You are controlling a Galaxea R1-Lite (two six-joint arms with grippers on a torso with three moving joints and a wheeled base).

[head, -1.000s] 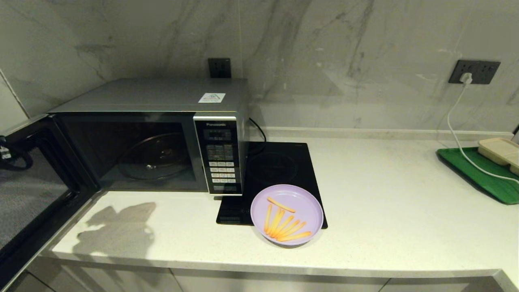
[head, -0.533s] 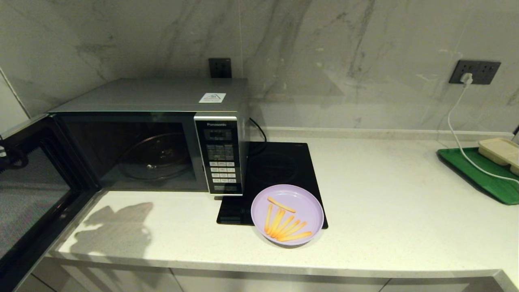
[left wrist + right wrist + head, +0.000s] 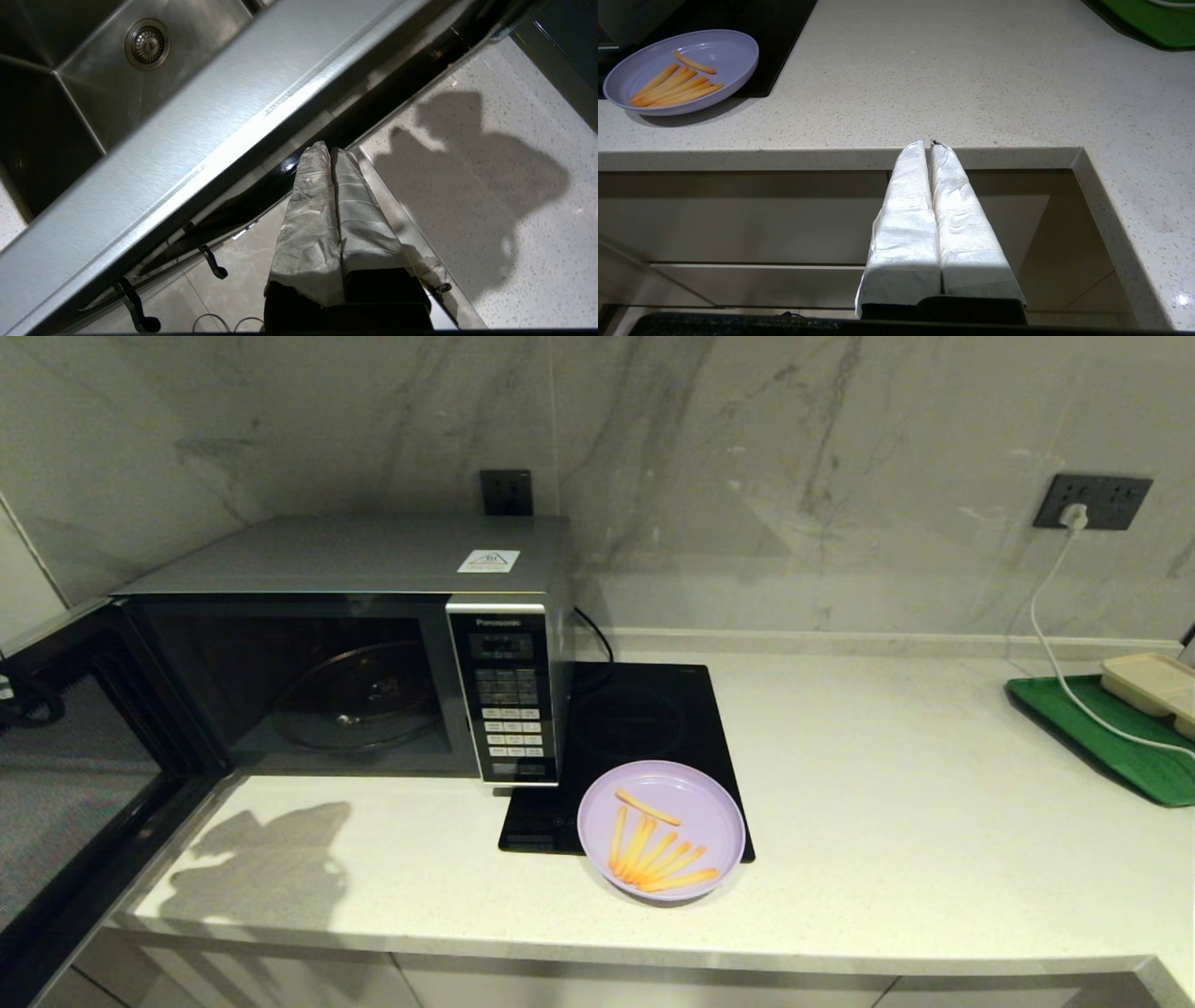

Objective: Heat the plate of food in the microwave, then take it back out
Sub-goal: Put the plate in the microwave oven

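The large silver microwave [image 3: 355, 644] with the black keypad panel stands at the middle left of the head view, and its dark glass door [image 3: 84, 775] hangs wide open toward the lower left edge of the frame. Inside, the round glass turntable [image 3: 359, 695] is bare; nothing lies on it. So I judge that the door-opening step is finished and the loading step is not yet begun.

The round, shallow lilac plastic plate [image 3: 709, 807] sits in the lower middle of the head view, partly on the flat black induction hob [image 3: 644, 719] and partly on the pale speckled stone counter [image 3: 915, 821]. It holds about seven thin orange-yellow fries [image 3: 653, 849], most of them lying close together.

The left tool [image 3: 331, 154], wrapped in white tape, is fully closed with its two fingers pressed together, and it holds nothing. In the left wrist view its tips are near the edge of the open door, above the counter edge. The right tool [image 3: 928, 144] is also closed and empty; it waits low in front of the counter edge, well apart from the plate.

The next move, in my judgement, calls for one tool to open, take the plate by its rim, keep it level so the fries do not slide, and carry it to the turntable.

At the far right of the head view a green plastic tray [image 3: 1092, 733] holds a beige rectangular container [image 3: 1148, 681].
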